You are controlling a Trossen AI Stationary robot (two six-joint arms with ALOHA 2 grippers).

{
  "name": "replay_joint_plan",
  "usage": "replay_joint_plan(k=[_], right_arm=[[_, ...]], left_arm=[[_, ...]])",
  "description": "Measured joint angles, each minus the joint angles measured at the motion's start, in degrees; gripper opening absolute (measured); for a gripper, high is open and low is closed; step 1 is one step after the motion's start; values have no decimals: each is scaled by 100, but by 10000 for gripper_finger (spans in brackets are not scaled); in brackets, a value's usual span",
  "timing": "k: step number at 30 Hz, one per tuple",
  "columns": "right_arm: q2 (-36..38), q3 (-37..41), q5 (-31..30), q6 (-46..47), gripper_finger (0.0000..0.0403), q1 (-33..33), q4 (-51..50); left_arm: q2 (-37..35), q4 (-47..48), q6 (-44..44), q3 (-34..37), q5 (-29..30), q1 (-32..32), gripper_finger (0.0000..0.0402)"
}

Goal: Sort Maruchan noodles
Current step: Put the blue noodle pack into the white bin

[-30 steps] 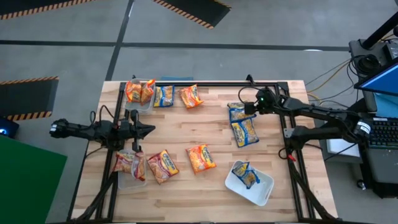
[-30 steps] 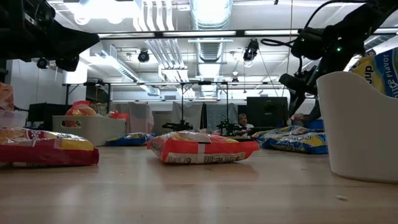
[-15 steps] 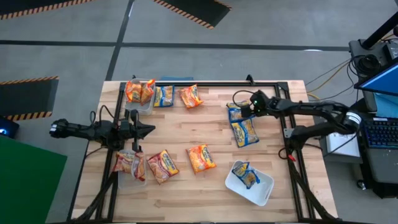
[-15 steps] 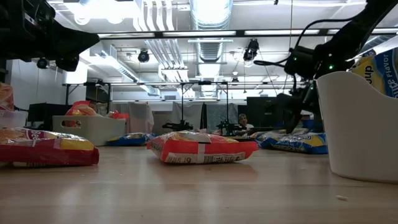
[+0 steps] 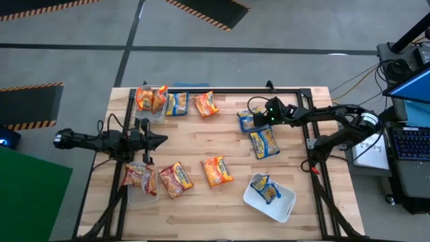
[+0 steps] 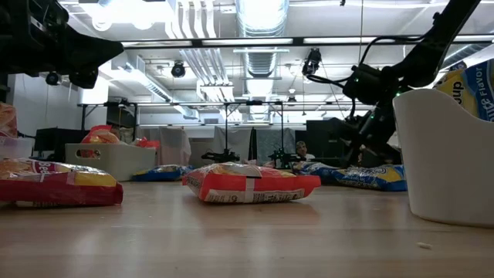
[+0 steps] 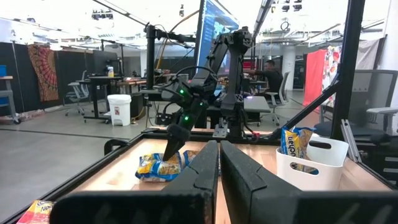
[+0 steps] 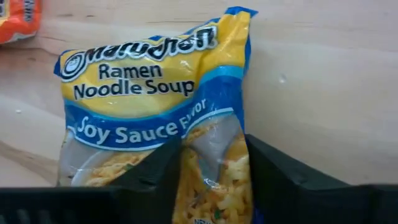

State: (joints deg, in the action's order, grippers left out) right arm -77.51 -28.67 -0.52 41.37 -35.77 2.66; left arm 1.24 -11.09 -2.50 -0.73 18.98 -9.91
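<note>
Looking straight down on the wooden surface [image 5: 201, 141], take 12 o'clock as the top edge.

At 9 o'clock, the left arm [image 5: 101, 141] waits over the edge of the surface. The left jaws are squeezed tight together and hold nothing.

At 10 o'clock there is a clear tub [image 5: 153, 114] with two orange packets [image 5: 142, 99] inside. At 8 o'clock a second clear tub [image 5: 142, 196] holds red packets [image 5: 138, 176].

Just beside the first tub, at 11 o'clock, a small blue packet [image 5: 177, 103] lies flat. Next to it is a loose orange packet [image 5: 206, 103].

At 7 o'clock a red-edged packet [image 5: 176, 179] lies on the wood. Near it, at 6 o'clock, is another orange packet [image 5: 217, 170].

At 2 o'clock lies the soy sauce packet [image 5: 246, 121], blue and yellow. The right arm [image 5: 336, 115] reaches in from 3 o'clock, and the right jaws are down on this packet. In the right wrist view, the two dark fingers [image 8: 149, 180] close on the packet's [image 8: 149, 81] right side. The packet still rests on the wood.

Just below it, at 3 o'clock, a second blue packet [image 5: 265, 142] lies flat.

At 5 o'clock a white tub [image 5: 285, 205] holds one blue packet on its edge [image 5: 265, 187].
</note>
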Motion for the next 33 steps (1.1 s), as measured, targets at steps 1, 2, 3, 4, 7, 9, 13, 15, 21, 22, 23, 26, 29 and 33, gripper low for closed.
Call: replay_joint_plan(k=[1,2,3,4,7,9,13,15,21,22,23,26,29,33], right_arm=[[-12,0,42,0,129,0,24],[-18,0,60,-2,114,0,37],[-5,0,68,-26,98,2,33],[20,2,77,-53,82,2,29],[157,2,80,-111,37,30,59],[295,2,86,-148,18,71,82],[616,2,75,-153,15,209,106],[782,2,63,-153,15,319,109],[1135,2,-108,-155,14,740,353],[1173,2,-167,-159,14,821,417],[1191,2,-226,-158,13,908,519],[1204,2,-259,-158,13,1131,832],[1176,2,-259,-155,13,1332,1141],[1173,2,-453,-134,13,1620,1407]], left_arm=[[1,0,0,0,0,2,0],[1,0,0,0,0,0,0],[1,0,0,0,0,0,0],[-1,0,0,0,0,2,0],[1,0,0,0,0,1,0],[0,0,0,0,0,1,0],[1,-2,0,0,0,2,0],[1,-7,0,0,0,0,0],[1,-10,0,0,0,0,0],[1,-11,0,0,0,1,0],[1,-11,0,0,0,0,0],[0,-13,0,0,0,0,0],[1,-15,0,0,2,0,0],[0,-16,-2,0,2,0,0]])
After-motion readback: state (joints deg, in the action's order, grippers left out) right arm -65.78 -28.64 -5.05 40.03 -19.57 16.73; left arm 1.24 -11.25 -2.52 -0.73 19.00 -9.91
